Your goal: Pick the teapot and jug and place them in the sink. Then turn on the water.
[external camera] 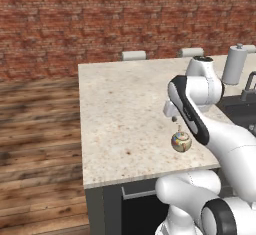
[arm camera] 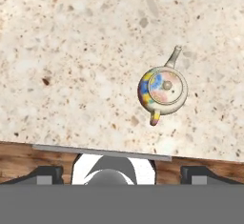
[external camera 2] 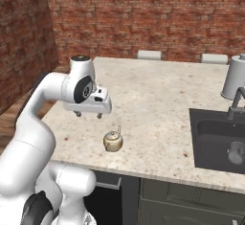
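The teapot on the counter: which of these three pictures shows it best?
The hand view: it looks straight down on the teapot, showing lid, knob, spout and handle clearly. The right base view shows it small and side-on, standing on the counter. In the left base view the white arm crowds it, so less detail reads.

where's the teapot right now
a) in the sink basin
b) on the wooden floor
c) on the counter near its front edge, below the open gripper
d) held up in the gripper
c: the teapot stands on the speckled counter close to the front edge, while the gripper hangs above and a little to its side with jaws apart and nothing between them; the sink lies further along the counter.
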### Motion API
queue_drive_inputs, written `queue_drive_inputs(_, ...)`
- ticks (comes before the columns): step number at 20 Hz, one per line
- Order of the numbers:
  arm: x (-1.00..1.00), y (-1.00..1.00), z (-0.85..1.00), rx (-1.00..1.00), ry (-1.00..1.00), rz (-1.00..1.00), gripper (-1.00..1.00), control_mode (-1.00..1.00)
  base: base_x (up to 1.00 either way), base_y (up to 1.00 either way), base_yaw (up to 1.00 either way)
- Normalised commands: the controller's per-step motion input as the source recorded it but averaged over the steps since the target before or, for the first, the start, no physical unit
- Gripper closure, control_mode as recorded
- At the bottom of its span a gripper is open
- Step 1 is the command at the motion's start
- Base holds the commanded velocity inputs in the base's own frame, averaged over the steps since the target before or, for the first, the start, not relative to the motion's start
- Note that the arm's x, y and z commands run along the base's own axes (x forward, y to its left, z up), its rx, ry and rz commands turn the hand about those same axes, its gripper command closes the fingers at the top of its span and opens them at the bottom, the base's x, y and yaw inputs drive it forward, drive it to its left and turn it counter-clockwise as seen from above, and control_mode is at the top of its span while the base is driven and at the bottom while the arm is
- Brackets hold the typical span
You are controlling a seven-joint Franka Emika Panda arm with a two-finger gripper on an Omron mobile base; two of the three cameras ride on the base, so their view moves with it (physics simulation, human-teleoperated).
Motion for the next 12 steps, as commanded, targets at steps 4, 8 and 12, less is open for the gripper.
queue_drive_inputs(4, -0.08, -0.41, -0.59, 0.0, 0.01, -0.15, -1.0, -1.0, 0.0, 0.0, 0.0)
queue_drive_inputs(8, 0.0, -0.45, -0.51, 0.0, 0.0, -0.15, -1.0, -1.0, 0.0, 0.0, 0.0)
queue_drive_inputs(12, 0.03, -0.31, -0.45, 0.0, 0.0, -0.14, -1.0, -1.0, 0.0, 0.0, 0.0)
